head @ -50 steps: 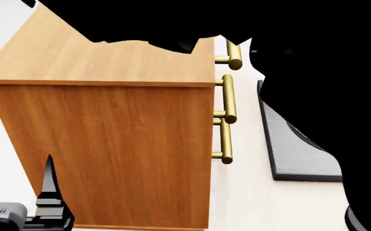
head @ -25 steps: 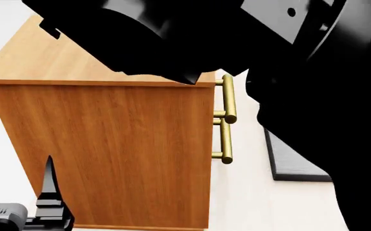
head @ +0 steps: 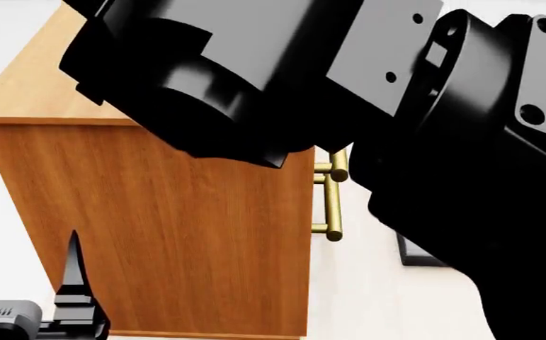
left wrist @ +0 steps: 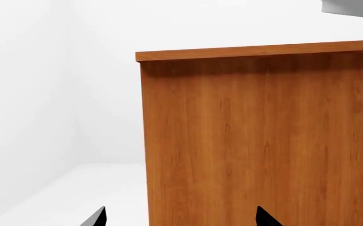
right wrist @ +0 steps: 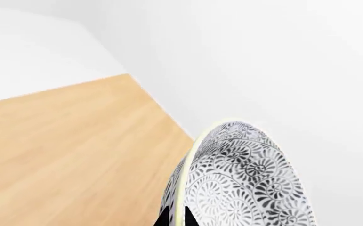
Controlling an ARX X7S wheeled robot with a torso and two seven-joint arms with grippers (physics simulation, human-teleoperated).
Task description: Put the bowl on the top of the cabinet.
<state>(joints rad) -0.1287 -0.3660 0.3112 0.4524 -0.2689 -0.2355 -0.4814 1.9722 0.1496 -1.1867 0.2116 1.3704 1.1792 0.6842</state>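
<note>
The orange-brown cabinet stands in front of me, its lighter top partly hidden by my black right arm. In the right wrist view my right gripper is shut on the rim of the patterned bowl, held on edge above the cabinet's top. The bowl is hidden in the head view. My left gripper is open and empty, low beside the cabinet's side wall; one of its fingers shows in the head view.
Brass bar handles stick out of the cabinet's front at its right. A dark flat slab lies on the pale floor beyond them, mostly hidden by my right arm. White walls stand behind the cabinet.
My right arm has swung further left and down across the head view, now covering most of the cabinet's top and the upper handles. The left gripper has not moved.
</note>
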